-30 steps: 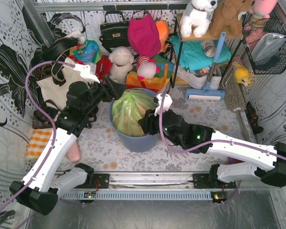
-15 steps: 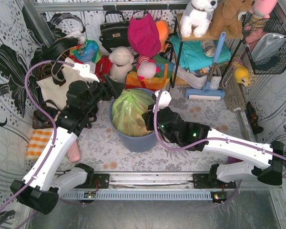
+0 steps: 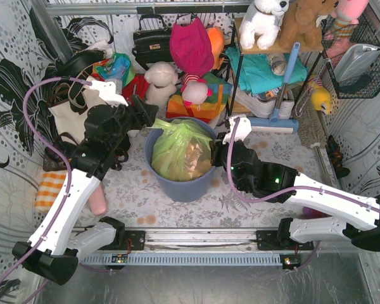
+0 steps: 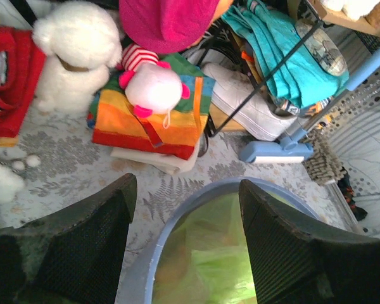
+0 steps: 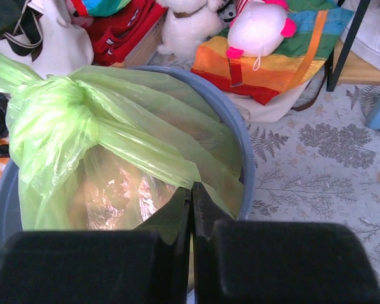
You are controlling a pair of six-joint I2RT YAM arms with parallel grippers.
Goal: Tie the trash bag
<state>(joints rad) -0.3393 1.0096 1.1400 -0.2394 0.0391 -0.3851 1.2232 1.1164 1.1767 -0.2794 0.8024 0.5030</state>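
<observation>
Grip security governs this step. The trash bag [image 3: 180, 152] sits inside the round blue-grey bin [image 3: 177, 189] at the middle of the counter [image 3: 272, 149]. Its lime film is gathered into a twisted bunch [image 5: 66, 101] on the far-left side, and tan paper shows through below.

The right end effector [image 3: 220, 156] is at the bin's right rim with its fingers pressed together. A taut band of film runs from the bunch straight to the fingertips. I judge that it is pinching the bag, though the wrist view does not show how much plastic lies between the pads. The left end effector [image 3: 147, 115] hovers spread wide above the far-left rim, touching nothing, with the bag's green film visible between its fingers.

Procedure as I would run it:
1. Hold the right pinch firm with modest tension, because thin film tears or slips out under a hard pull.
2. Lower the left end effector onto the bunch, centring the plastic between the fingers before closing.
3. Close on several layers, never on a single skin.
4. Only with both ends held, cross them over the bin's middle to form the knot.
5. Pull sideways rather than upward, so neither bag nor bin lifts.
</observation>
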